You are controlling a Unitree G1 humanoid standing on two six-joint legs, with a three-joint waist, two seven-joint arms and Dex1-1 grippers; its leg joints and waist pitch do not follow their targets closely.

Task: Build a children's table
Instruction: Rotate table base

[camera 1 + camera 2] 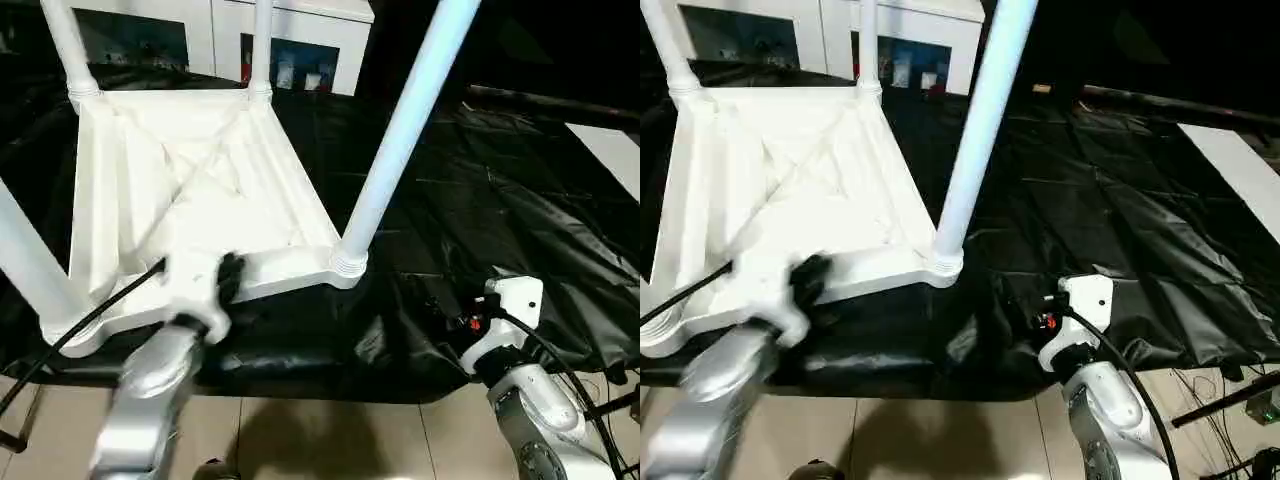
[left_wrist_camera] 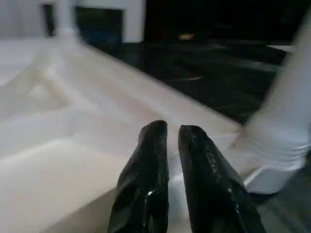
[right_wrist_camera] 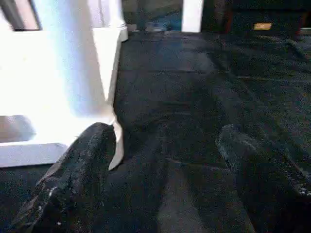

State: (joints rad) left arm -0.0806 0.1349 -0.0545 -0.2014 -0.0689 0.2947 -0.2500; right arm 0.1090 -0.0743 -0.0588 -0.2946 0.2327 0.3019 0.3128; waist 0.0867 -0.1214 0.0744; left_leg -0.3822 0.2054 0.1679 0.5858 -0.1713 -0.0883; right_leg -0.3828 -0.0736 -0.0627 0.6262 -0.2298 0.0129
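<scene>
One children's table (image 1: pixel 200 190) lies upside down on one black sheet (image 1: pixel 500 200). Four white legs stand up from its corner sockets: far left (image 1: pixel 66 45), far right (image 1: pixel 262 45), near right (image 1: pixel 400 140) and near left (image 1: pixel 25 260). Two end effectors show, left (image 1: pixel 230 280) and right (image 1: pixel 440 305). One white cabinet (image 1: pixel 300 40) stands at the far side.

My two head cameras look forward and down from above my forearms, side by side, and both take in the upturned table (image 1: pixel 200 180) on the black sheet (image 1: pixel 480 200) with a white cabinet (image 1: pixel 290 30) at the far edge. My left wrist camera sits very close behind my left gripper (image 2: pixel 172 133), looking low across the table's underside toward one leg (image 2: pixel 286 121). My right wrist camera looks along my right gripper (image 3: pixel 165 141), close over the same black sheet, with that table corner to one side.
</scene>
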